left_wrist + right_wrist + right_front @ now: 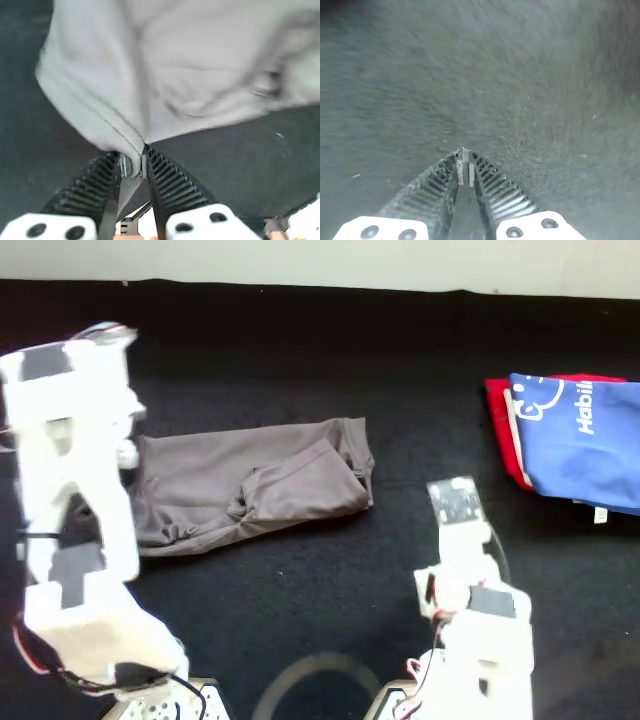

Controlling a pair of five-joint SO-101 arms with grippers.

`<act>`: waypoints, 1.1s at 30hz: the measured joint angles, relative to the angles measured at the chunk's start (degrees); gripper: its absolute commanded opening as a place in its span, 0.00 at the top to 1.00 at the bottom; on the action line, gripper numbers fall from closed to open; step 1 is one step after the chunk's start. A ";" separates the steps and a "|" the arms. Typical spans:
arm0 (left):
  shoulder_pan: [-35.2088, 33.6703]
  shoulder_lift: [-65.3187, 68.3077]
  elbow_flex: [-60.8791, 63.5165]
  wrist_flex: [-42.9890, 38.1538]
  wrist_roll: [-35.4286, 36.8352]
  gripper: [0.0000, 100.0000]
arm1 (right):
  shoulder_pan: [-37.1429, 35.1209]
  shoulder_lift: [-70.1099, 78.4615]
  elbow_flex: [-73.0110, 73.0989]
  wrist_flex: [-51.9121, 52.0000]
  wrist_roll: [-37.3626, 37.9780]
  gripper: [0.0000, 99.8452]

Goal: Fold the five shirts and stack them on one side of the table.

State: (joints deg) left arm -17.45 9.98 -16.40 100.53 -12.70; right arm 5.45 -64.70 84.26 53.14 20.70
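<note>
Grey shirt (pixel 250 485) centre-left of high view, bunched. Left gripper (pixel 132 164) clenched on its stitched hem. Right gripper (pixel 465 167) pinched closed on nothing, over black table (pixel 545 75). Cloth looks light, limp (will sag, drag); hem and corners best holds. Blue shirt (pixel 585 440) atop red shirt (pixel 500 415), right edge.

The tabletop (pixel 300 350) is plain black. The grey shirt (pixel 250 485) is an unpatterned taupe-grey, its hem stitched in matching thread. The blue shirt (pixel 590 440) is bright blue with white lettering and a white line drawing; the red shirt (pixel 503 430) is solid red. The left arm (pixel 75 500) and right arm (pixel 475 610) are white, and the left end effector (pixel 132 162) and right end effector (pixel 465 167) have black ribbed fingers on white mounts.
</note>
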 measured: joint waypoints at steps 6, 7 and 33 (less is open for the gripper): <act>14.77 -5.45 0.00 0.00 0.00 0.99 | 6.24 -12.75 10.81 -2.20 0.09 0.99; 16.62 -5.45 0.00 0.00 0.00 0.99 | 8.09 -14.77 10.90 -2.11 0.09 0.99; 40.97 18.99 -22.33 -18.73 1.76 0.99 | 11.69 -38.86 11.08 10.55 0.53 0.99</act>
State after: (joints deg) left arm 23.52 28.97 -38.73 81.80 -10.95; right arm 17.14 -103.56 95.34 63.69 21.23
